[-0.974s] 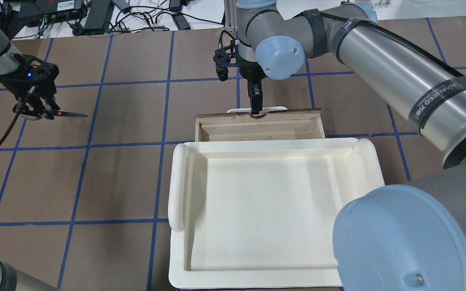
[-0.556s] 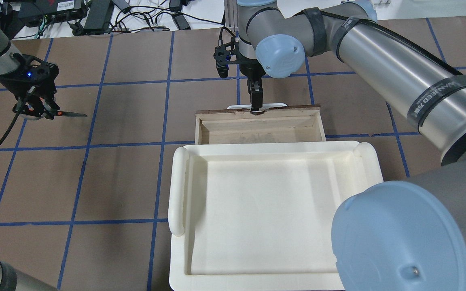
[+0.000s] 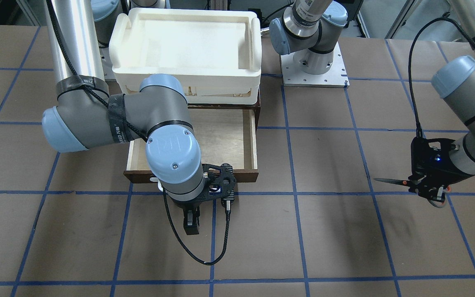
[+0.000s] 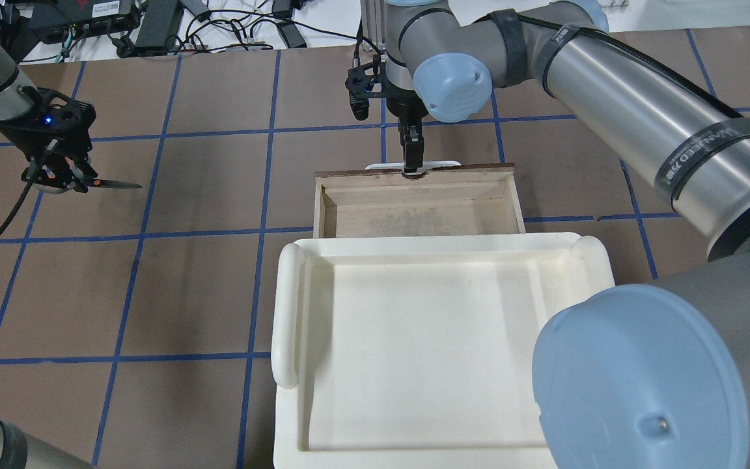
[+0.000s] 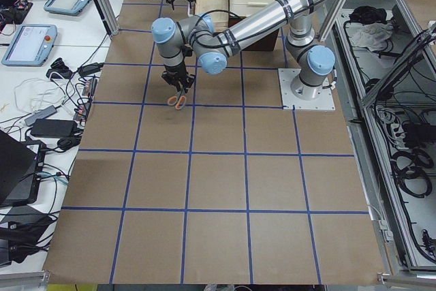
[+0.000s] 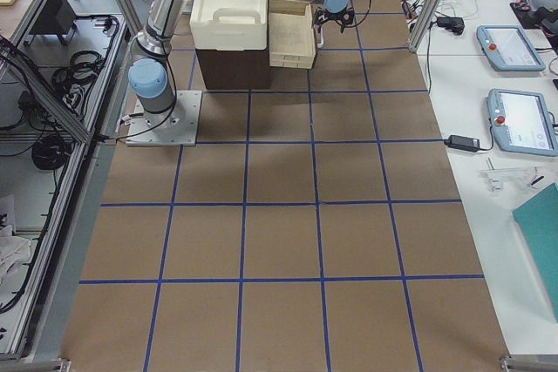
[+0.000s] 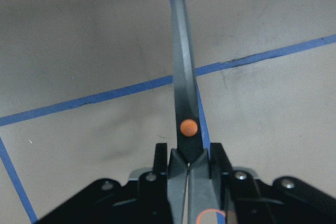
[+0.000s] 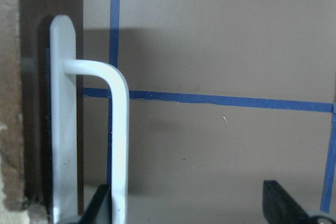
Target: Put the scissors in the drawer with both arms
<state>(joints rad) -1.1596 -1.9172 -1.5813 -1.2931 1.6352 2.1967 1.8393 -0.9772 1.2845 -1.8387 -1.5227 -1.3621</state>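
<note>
The scissors point(image 4: 113, 185) are clamped by their handles in my left gripper point(image 4: 61, 177), shut, held above the table at far left with the dark blades pointing toward the drawer. The left wrist view shows the blade and orange pivot dot point(image 7: 188, 127). The wooden drawer point(image 4: 417, 210) stands pulled open with its pale interior empty. My right gripper point(image 4: 412, 168) is at the white bar handle point(image 8: 119, 129). Its fingers point(image 8: 281, 203) are spread wide, one right beside the bar. The front-facing view shows the scissors point(image 3: 390, 180) and the drawer's dark front point(image 3: 245, 176).
A cream-white plastic tray point(image 4: 287, 306) sits on the cabinet above the drawer and covers its rear part. The right arm's elbow point(image 3: 171, 152) hangs over the drawer's left half in the front-facing view. Brown paper with blue tape lines covers the table point(image 4: 186, 293).
The right gripper has drawn the handle farther from the robot, and more of the drawer's interior shows. The tray's far edge sits nearer the robot. The left gripper and scissors have not moved.
</note>
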